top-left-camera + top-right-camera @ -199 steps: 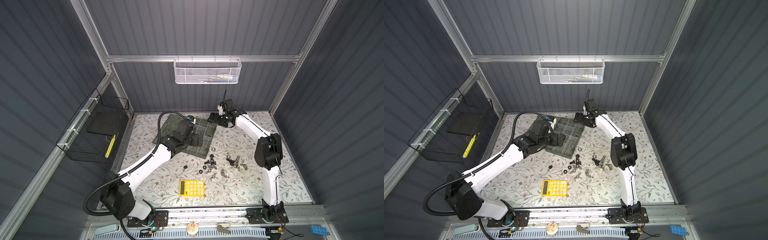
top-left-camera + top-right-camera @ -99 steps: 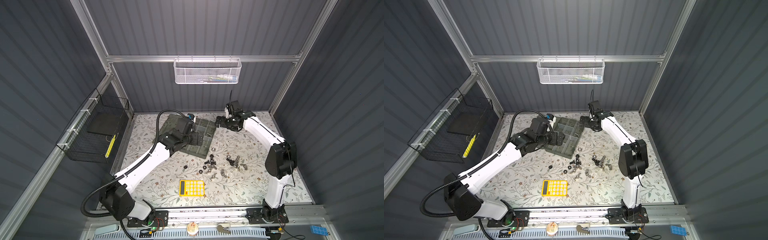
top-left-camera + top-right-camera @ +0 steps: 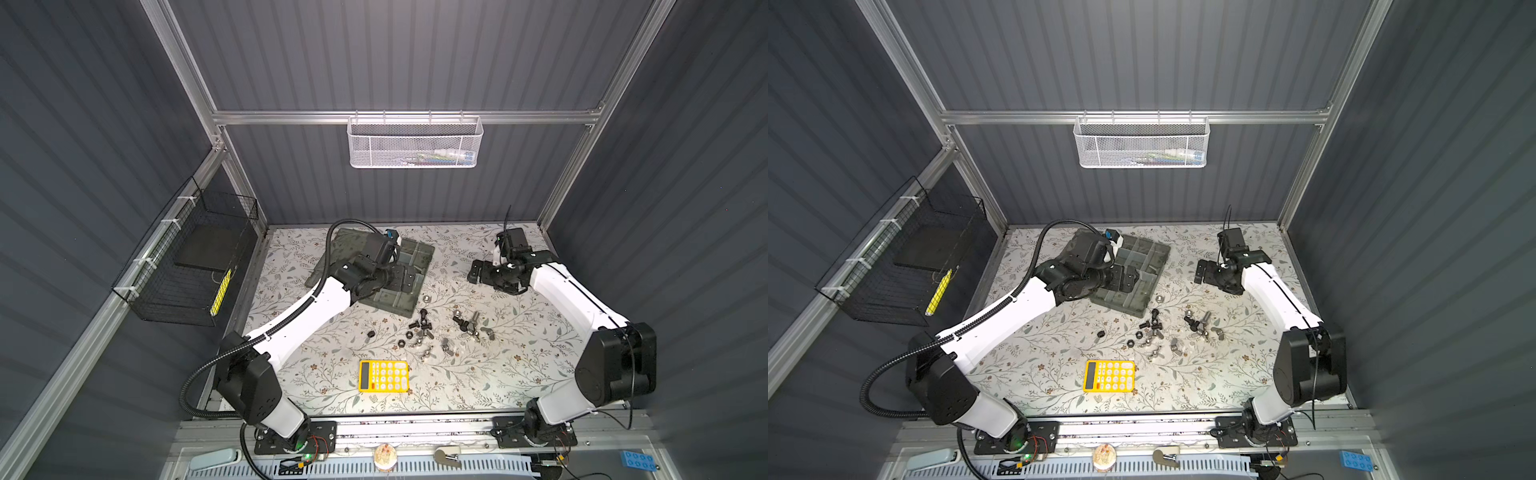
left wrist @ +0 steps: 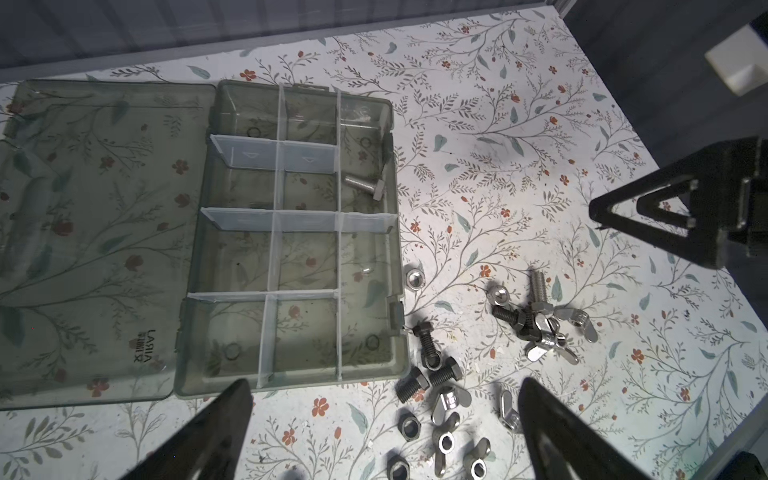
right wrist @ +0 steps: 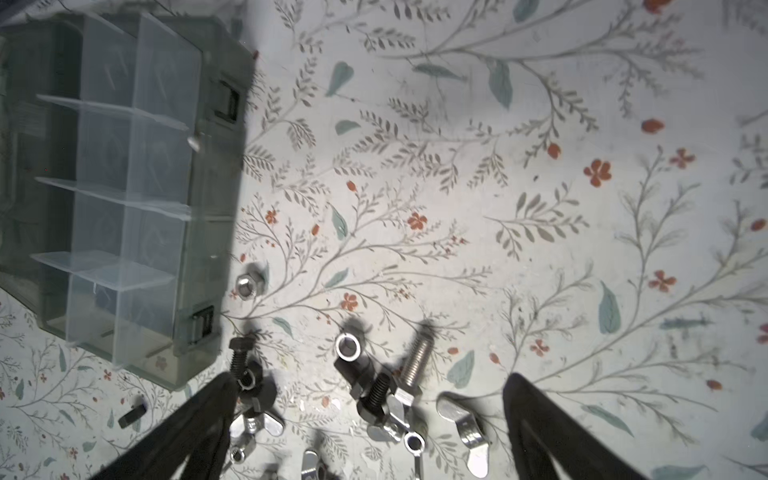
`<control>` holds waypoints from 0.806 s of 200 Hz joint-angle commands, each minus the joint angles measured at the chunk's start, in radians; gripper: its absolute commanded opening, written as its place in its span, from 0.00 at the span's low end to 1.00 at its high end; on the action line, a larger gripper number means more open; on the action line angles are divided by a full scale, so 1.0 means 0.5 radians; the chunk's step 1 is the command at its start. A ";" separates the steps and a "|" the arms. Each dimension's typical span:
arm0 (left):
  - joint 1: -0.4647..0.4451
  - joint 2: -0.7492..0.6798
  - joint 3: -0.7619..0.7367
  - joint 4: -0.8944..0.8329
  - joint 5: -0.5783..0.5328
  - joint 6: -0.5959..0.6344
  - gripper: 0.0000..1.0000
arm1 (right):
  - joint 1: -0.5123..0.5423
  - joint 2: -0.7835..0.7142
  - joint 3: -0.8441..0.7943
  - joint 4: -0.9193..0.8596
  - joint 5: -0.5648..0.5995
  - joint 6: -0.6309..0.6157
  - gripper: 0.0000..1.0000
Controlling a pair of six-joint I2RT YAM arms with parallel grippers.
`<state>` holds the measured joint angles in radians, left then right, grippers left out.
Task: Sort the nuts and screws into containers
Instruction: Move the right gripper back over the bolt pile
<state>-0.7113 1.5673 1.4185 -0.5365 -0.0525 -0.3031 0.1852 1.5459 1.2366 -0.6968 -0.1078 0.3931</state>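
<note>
Grey ribbed walls (image 3: 395,54) are enclosing your floral tabletop (image 3: 498,374); left gripper (image 4: 384,386) and right gripper (image 5: 370,378) are hovering, jaws apart

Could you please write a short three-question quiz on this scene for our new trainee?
1. True or false: the organiser box has its lid shut.
2. What colour is the calculator?
3. Most screws and nuts lie: A on the lid, B on the table, C on the calculator.
Key: 1 false; 2 yellow; 3 B.
</note>
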 commanded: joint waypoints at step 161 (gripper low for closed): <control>-0.284 0.150 -0.373 0.635 0.108 -0.219 1.00 | 0.031 0.172 -0.472 0.307 0.052 0.116 0.84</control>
<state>-0.8394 1.6444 1.2469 -0.2745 0.0013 -0.4015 0.1989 1.6115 1.0210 -0.5663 -0.1040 0.4152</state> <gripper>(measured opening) 0.997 0.877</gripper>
